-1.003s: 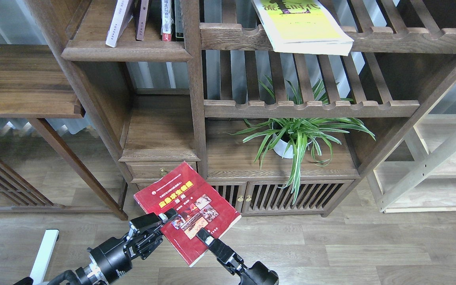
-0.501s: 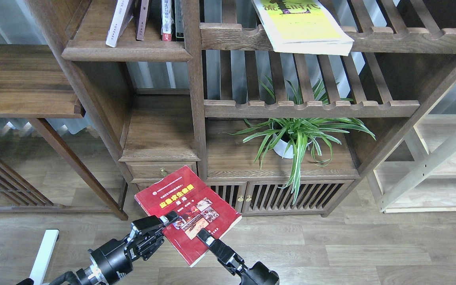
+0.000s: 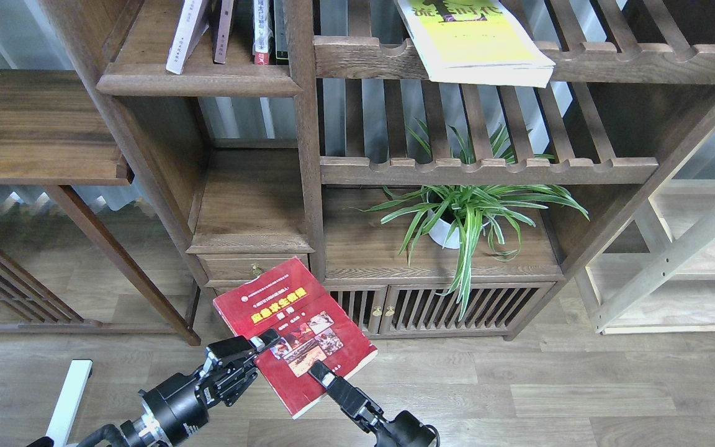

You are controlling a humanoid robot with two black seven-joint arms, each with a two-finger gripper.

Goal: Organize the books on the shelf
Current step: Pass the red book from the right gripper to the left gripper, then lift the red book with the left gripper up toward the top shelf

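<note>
1. The dark red book (image 3: 292, 332) with a yellow title band is held face-up and tilted in the air, low in the head view, in front of the small drawer (image 3: 249, 268) of the wooden bookcase (image 3: 305, 155) and above the plank floor (image 3: 550, 385).
2. The left claw (image 3: 257, 347) is clamped on the dark red book at its left edge, one finger lying on the cover and the rest of the claw beside and under that edge.
3. The right claw (image 3: 320, 372) meets the book's near edge; one finger lies on the cover, but I cannot tell whether its fingers are pinching the book or only touching it.
4. The yellow-green book (image 3: 469, 40) with dark title characters lies flat on the upper slatted rack (image 3: 612, 62), up and to the right of the red book, its near corner overhanging the scalloped rail.
5. The solid shelf (image 3: 196, 77) with the moulded front edge sits up and left of the red book; a pale book (image 3: 185, 34) leans there beside several upright books (image 3: 258, 31).
6. A potted spider plant (image 3: 463, 214) stands on the cabinet top just right of the red book, under the lower slatted rack (image 3: 488, 169).
</note>
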